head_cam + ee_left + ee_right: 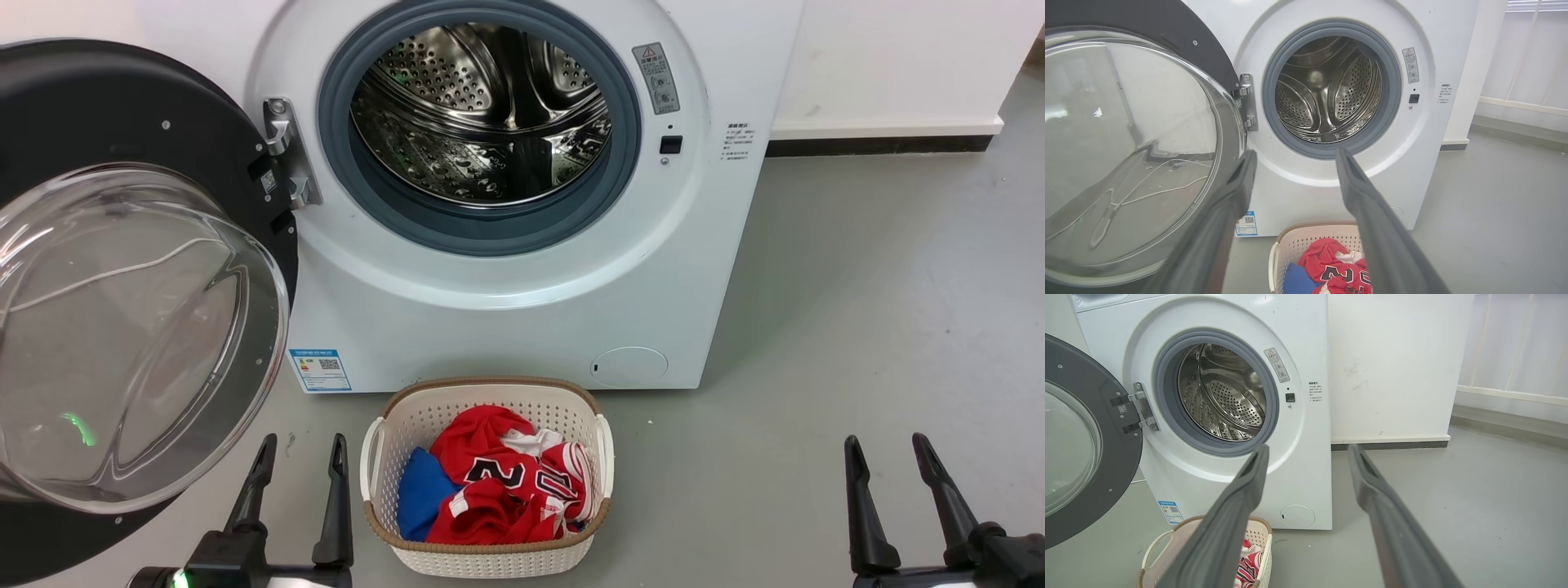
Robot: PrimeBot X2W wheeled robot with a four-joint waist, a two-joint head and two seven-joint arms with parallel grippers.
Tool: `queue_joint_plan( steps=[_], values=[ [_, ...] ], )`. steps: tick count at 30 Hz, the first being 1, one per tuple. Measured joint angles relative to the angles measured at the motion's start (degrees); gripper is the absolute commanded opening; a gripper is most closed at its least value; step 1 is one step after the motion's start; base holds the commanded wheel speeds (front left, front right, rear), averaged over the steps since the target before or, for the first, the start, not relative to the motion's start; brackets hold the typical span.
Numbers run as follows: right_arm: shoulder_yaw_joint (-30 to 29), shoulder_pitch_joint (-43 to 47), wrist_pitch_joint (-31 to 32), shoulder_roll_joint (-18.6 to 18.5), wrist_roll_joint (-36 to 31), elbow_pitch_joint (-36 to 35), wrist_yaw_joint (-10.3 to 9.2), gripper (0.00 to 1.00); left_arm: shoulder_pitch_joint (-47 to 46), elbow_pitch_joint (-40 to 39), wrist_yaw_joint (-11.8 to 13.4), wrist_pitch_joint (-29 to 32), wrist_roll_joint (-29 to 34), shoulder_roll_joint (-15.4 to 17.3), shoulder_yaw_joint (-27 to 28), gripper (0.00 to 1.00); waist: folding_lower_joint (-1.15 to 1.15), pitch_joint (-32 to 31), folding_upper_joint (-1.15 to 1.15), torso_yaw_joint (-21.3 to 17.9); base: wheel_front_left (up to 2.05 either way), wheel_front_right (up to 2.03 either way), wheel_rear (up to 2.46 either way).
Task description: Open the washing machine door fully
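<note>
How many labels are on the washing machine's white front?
3: grey warning label beside the drum opening, small text label right of it, blue label at lower left. The door may hide others.

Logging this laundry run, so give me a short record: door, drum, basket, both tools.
door: washing machine door swung wide open to the left
drum: steel, no laundry seen inside
basket: white, on floor before the washing machine, holds red and blue clothes
left tool: open, empty, beside the door
right tool: open, empty, above floor
</note>
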Motion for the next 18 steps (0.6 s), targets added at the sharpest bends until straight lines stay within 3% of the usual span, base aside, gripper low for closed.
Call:
queue_joint_plan(
  steps=[10, 11, 18],
  values=[
    [0.1, 0.1, 0.0, 0.0, 0.6, 0.1, 0.0, 1.0, 0.3, 1.1, 0.5, 0.0, 0.5, 0.0, -0.9, 1.0, 0.0, -0.3, 0.0, 0.3, 0.0, 0.0, 0.0],
    [0.1, 0.1, 0.0, 0.0, 0.6, 0.6, 0.0, 0.0, 0.4, 1.6, 0.4, 0.0, 0.5, 0.0, -1.0, 0.0, 0.0, -0.3, 0.0, 0.3, 0.0, 0.0, 0.0],
    [0.3, 0.7, 0.6, 0.0, 3.6, 3.5, 0.0, 0.0, 1.3, 4.8, 0.4, 1.0, -2.4, -0.1, -0.9, 0.0, 0.0, -0.2, 0.0, 0.4, 0.0, 0.0, 0.0]
  ],
)
